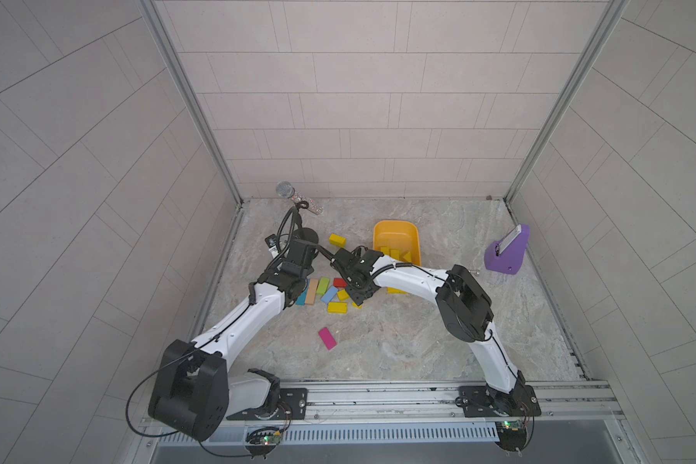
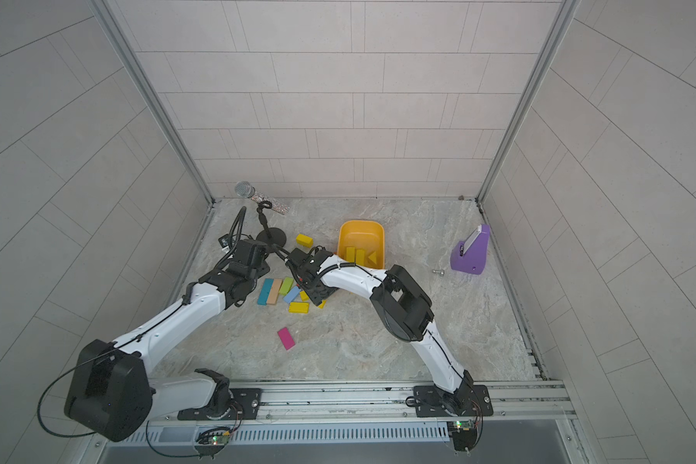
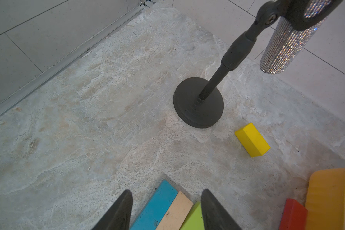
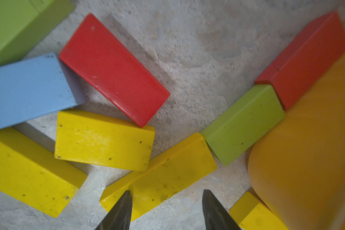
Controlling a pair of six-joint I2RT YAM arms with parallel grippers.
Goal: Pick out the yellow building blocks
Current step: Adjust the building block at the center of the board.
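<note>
Four yellow building blocks [image 4: 104, 141] lie on the counter [image 4: 187, 49] directly beneath the right end effector [image 4: 167, 211] in the right wrist view. Its jaws stand apart and clamp nothing. One yellow bar [image 4: 161, 177] lies flat just under them, one end reaching between the fingertips [image 4: 120, 211]. Just ahead of it a second bar touches a red block [image 4: 112, 69]. A third lies off to one side next to a pale blue bar [image 4: 28, 89]. On the opposite side a short yellow piece [image 4: 251, 215] sits tucked against the orange tub [image 4: 307, 159]. A lime-green block [image 4: 243, 123] and another red block [image 4: 307, 59] line the tub's wall ahead of the end effector.

In both top views the tub stands just beyond the right end effector, and three yellow pieces [image 2: 360, 256] lie inside it.

The left end effector [image 3: 167, 211] is likewise spread wide and empty. It hovers over the ends of a blue bar [image 3: 157, 205], a tan bar [image 3: 175, 213] and a green bar [image 3: 193, 219] lying side by side. Well ahead of it a lone yellow block [image 3: 252, 142] rests near the round base of a microphone stand [image 3: 198, 102], not touching it. A pink bar [image 1: 327, 338] lies apart, behind both end effectors.
</note>
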